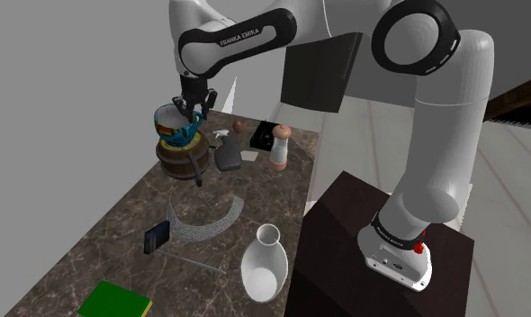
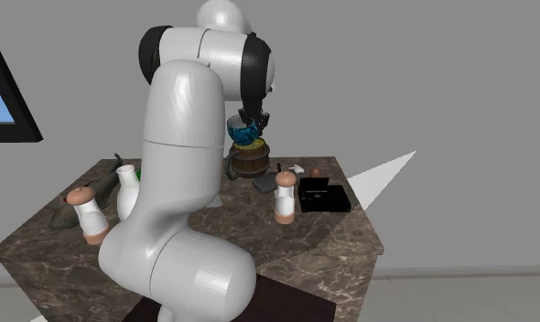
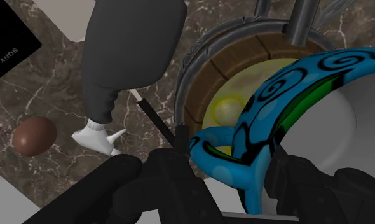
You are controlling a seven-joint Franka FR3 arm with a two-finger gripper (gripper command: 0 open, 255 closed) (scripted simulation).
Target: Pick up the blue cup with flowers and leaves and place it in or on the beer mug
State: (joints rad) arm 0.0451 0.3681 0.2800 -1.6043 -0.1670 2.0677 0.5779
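Observation:
The blue cup (image 1: 184, 127) has black swirls, green leaf patches and a loop handle (image 3: 219, 159). It hangs tilted just over the mouth of the beer mug (image 1: 180, 158), a brown wooden barrel with grey metal bands (image 3: 208, 76). My gripper (image 1: 193, 109) comes down from above and is shut on the cup's rim, one finger (image 3: 173, 181) outside by the handle and the other inside. In the second exterior view the cup (image 2: 247, 135) sits right above the mug (image 2: 251, 161) under the gripper (image 2: 251, 120). The cup (image 3: 294, 95) covers part of the mug's yellowish inside.
On the dark marble table (image 1: 102, 225) near the mug lie a grey spray bottle (image 1: 228, 154), a brown ball (image 1: 240, 125), a black box (image 1: 264, 135) and a shaker (image 1: 279, 149). Nearer the stand are a white vase (image 1: 262, 261), a curved grey piece (image 1: 205, 221) and a green book (image 1: 115, 302).

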